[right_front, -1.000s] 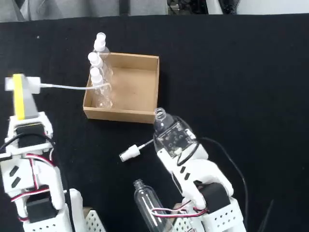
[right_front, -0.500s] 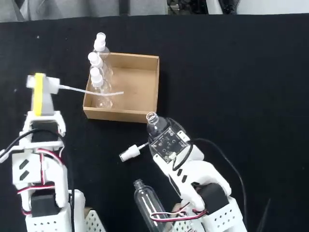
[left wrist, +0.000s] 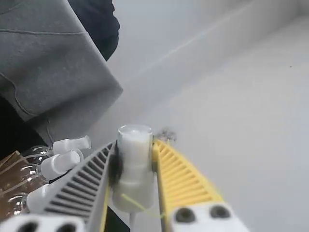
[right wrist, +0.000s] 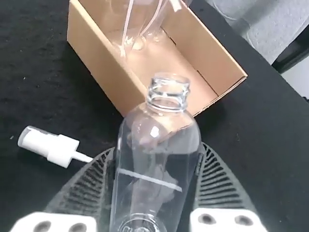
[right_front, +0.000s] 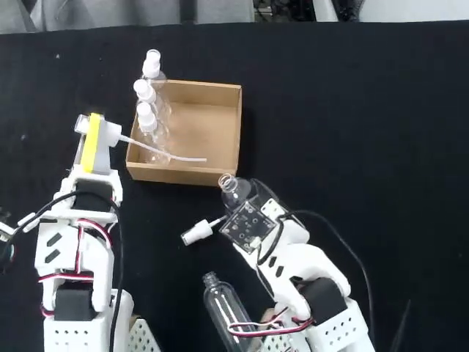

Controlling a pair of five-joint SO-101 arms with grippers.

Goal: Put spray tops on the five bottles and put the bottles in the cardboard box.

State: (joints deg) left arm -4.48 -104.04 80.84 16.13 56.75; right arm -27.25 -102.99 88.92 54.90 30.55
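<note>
My left gripper (right_front: pixel 94 130) is shut on a white spray top (left wrist: pixel 133 164), lifted left of the cardboard box (right_front: pixel 220 139); the top's thin dip tube (right_front: pixel 172 156) reaches out over the box's front left corner. My right gripper (right wrist: pixel 157 159) is shut on an open-necked clear bottle (right wrist: pixel 157 159), whose neck (right_front: pixel 229 182) points at the box's front wall. Three capped bottles (right_front: pixel 150 110) stand along the box's left side. Another spray top (right_front: pixel 198 232) lies on the table left of the right gripper. A second open bottle (right_front: pixel 222 305) lies near the front edge.
The black table (right_front: pixel 366 117) is bare to the right of the box. The arm bases (right_front: pixel 73 323) stand at the front edge. A grey fabric shape (left wrist: pixel 48 63) hangs behind the left gripper.
The left arm has swung right toward the box, carrying the spray top so its tube now reaches over the box. The right gripper has turned the bottle's neck leftward and drawn back slightly.
</note>
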